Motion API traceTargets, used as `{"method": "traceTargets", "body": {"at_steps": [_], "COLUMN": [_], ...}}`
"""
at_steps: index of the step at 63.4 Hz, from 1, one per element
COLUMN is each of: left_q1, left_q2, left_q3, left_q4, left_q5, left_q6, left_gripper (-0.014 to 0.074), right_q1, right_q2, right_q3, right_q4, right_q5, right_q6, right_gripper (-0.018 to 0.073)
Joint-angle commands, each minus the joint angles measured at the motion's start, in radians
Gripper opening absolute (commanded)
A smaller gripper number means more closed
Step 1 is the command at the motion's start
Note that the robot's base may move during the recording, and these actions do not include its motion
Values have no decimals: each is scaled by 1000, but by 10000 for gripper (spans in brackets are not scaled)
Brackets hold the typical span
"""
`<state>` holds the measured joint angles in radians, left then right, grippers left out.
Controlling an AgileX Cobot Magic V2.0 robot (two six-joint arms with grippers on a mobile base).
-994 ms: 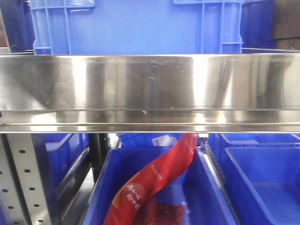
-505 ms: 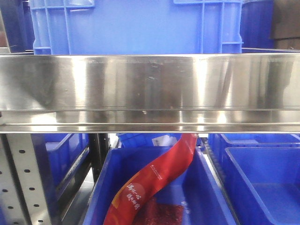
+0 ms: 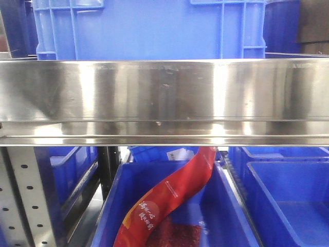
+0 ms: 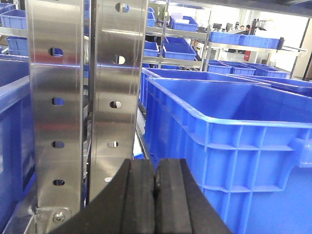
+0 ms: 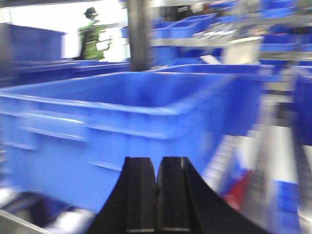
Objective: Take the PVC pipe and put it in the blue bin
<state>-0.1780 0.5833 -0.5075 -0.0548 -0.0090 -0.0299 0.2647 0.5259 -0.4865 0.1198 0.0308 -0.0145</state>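
Observation:
The PVC pipe is out of view in every frame. My left gripper is shut with nothing between its black pads, held beside a large blue bin on its right and steel shelf posts on its left. My right gripper is also shut and empty, pointing at the side wall of a blue bin; this view is smeared by motion. Neither gripper shows in the front view, where a blue bin stands on a steel shelf.
Below the shelf, a lower blue bin holds a long red packet. More blue bins sit to its right and left. A perforated steel upright stands at lower left. Rows of shelving with blue bins fill the background.

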Motion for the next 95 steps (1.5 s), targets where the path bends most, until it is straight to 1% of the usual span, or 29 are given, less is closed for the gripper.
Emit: {"method": "traceTargets", "body": {"at_steps": [1, 6, 13, 17, 21, 32, 50, 66, 95], "left_q1": [4, 4, 4, 4, 4, 4, 4, 4, 4], "left_q2": [-5, -5, -5, -5, -5, -5, -5, -5, -5], "left_q3": [-1, -1, -1, -1, -1, -1, -1, -1, -1], "left_q4": [-6, -6, -6, -6, -6, -6, -6, -6, -6], "left_q5": [-19, -19, -19, -19, -19, -19, -18, -18, -18], "left_q6": [-3, -3, -3, -3, -3, -3, -3, -3, -3], "left_gripper": [-111, -111, -111, -111, -111, -111, -111, -111, -111], "right_q1": [-95, -201, -308, -361, -388, -393, -391, -331, -331], "right_q2": [-64, -143, -238, -311, -363, -518, -526, -526, -526], "right_q3": [75, 154, 243, 308, 356, 486, 486, 486, 486], "right_q4": [-12, -15, -15, -15, -15, -15, -34, -42, -46], "right_q5": [-45, -47, -45, -45, -45, -43, -15, -14, -14], "right_q6": [0, 0, 0, 0, 0, 0, 0, 0, 0], "right_gripper": [-167, -167, -167, -167, -167, -167, -167, -167, -167]}}
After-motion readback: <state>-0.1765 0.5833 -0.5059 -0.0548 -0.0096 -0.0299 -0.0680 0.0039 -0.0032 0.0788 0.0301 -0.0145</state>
